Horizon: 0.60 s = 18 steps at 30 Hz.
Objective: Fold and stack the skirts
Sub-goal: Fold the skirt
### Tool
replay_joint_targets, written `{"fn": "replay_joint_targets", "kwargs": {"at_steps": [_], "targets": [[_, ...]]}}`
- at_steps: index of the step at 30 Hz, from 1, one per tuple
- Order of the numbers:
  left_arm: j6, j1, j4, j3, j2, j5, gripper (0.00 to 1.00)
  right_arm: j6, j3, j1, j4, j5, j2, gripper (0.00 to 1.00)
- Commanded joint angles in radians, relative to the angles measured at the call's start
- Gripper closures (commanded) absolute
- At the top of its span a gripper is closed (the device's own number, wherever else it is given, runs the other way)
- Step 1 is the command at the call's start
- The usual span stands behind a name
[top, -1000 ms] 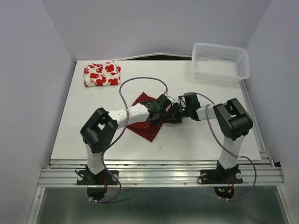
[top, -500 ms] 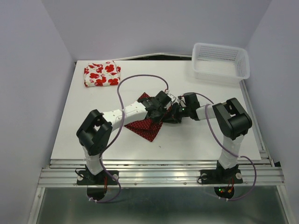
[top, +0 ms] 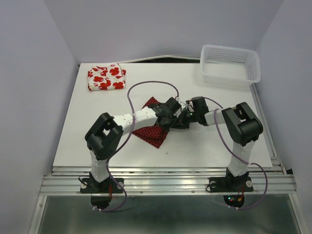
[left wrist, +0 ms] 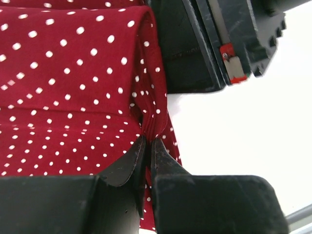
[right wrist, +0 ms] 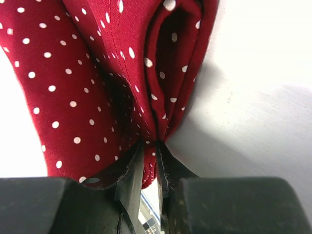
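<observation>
Pinching a gathered edge of the dark red skirt (left wrist: 73, 73), the left gripper (left wrist: 147, 145) presses its black fingertips almost together, with a thin pleat of cloth caught between them. The right gripper (right wrist: 148, 148) clamps the same skirt at another bunched fold, its jaws nearly closed on the layers. The fabric is soft, thin cloth, deep red and scattered with tiny white dots. It curls into rounded folds, and a stitched seam shows in the right wrist view. From above, it lies as a folded, roughly diamond-shaped piece at the middle of the smooth white table (top: 97, 131), its right side hidden under the two wrists that meet there. The white skirt with red flowers (top: 106, 77) sits as a compact folded rectangle at the far left corner, well apart. The white plastic lattice basket (top: 253, 70) stands at the far right corner, its slotted walls flaring out to a thicker rim.
</observation>
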Motion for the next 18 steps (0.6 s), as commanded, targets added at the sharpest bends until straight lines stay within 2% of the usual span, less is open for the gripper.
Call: {"fn": "replay_joint_targets", "kwargs": {"at_steps": [1, 8, 12, 15, 18], "targets": [[-0.021, -0.005, 0.04, 0.037, 0.034, 0.032, 1.0, -0.021, -0.018, 0.006, -0.068, 0.11, 0.04, 0.77], [-0.044, 0.011, 0.072, 0.035, 0.08, 0.093, 1.0, -0.033, -0.015, 0.006, -0.093, 0.121, -0.002, 0.77], [-0.053, 0.034, 0.072, 0.021, 0.09, 0.107, 0.97, -0.108, 0.017, 0.006, -0.203, 0.161, -0.042, 0.77], [-0.049, 0.045, 0.077, 0.012, 0.075, 0.13, 0.87, -0.168, 0.047, -0.017, -0.296, 0.211, -0.101, 0.77], [-0.038, 0.049, 0.125, -0.009, -0.001, 0.171, 0.65, -0.22, 0.076, -0.057, -0.355, 0.196, -0.15, 0.78]]}}
